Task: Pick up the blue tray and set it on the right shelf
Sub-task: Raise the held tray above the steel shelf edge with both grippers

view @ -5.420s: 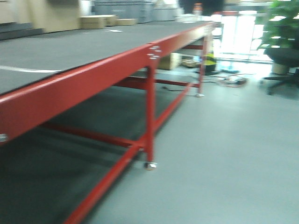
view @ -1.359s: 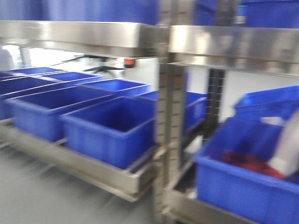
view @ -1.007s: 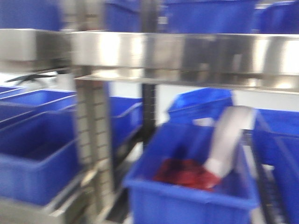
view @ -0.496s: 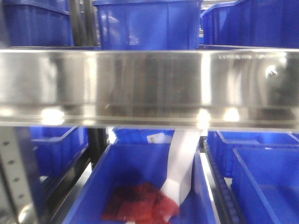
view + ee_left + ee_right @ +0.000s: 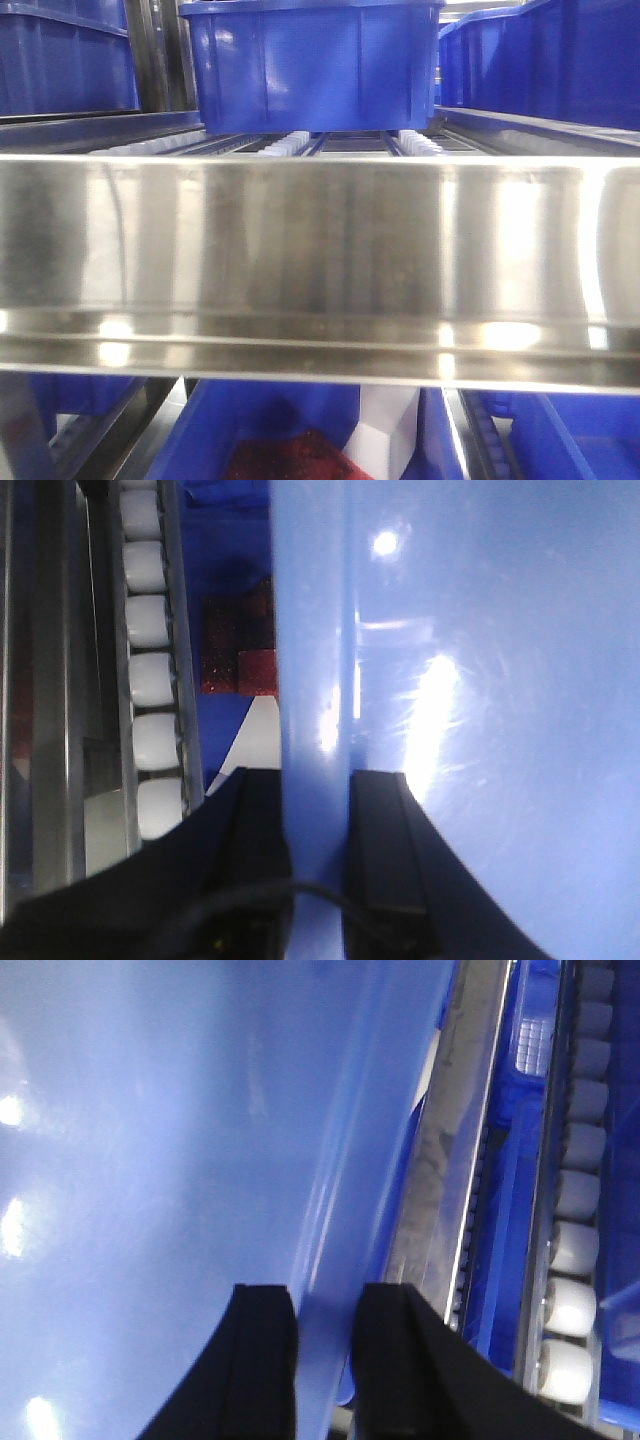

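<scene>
Currently holding blue tray (image 5: pixel 480 730) by its rim: left gripper (image 5: pixel 318 800) pinched shut on one edge, right gripper (image 5: pixel 328 1310) pinched on opposite edge. Hanging close before right shelf (image 5: pixel 320 260), shiny front rail filling front view. White rollers (image 5: pixel 150 680) just left of tray. Deep blue bin (image 5: pixel 315 65) far back above rail; red item (image 5: pixel 240 650) in bin below.

A shiny stainless-steel rack (image 5: pixel 320 270) with a broad reflective front rail carried a deep dark-blue plastic bin (image 5: pixel 310 65) on its white roller tracks (image 5: pixel 285 146), with more blue bins (image 5: pixel 60 60) standing either side
</scene>
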`<state>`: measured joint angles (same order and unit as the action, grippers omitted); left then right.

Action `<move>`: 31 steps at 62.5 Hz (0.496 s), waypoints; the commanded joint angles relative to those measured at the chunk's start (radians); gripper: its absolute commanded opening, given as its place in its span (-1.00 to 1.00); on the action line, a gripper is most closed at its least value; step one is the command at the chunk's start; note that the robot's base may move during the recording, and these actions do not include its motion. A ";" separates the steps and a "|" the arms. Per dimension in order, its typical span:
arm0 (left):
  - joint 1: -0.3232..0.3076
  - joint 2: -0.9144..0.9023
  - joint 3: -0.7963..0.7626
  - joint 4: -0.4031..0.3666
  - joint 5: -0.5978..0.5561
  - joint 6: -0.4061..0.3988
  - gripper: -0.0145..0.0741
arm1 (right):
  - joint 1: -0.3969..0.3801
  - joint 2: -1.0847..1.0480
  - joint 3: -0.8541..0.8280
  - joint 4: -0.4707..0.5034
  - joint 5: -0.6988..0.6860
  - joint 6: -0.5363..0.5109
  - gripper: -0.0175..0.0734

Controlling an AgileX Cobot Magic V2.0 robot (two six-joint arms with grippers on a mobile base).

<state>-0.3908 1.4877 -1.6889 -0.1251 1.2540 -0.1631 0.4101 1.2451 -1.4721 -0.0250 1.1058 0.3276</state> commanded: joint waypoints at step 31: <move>-0.005 0.109 -0.033 0.001 0.079 0.014 -0.78 | -0.001 -0.030 -0.029 -0.014 -0.073 -0.030 -0.49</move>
<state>-0.3908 1.6088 -1.6889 -0.1558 1.2508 -0.1631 0.4101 1.2451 -1.4721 -0.0349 1.1137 0.3276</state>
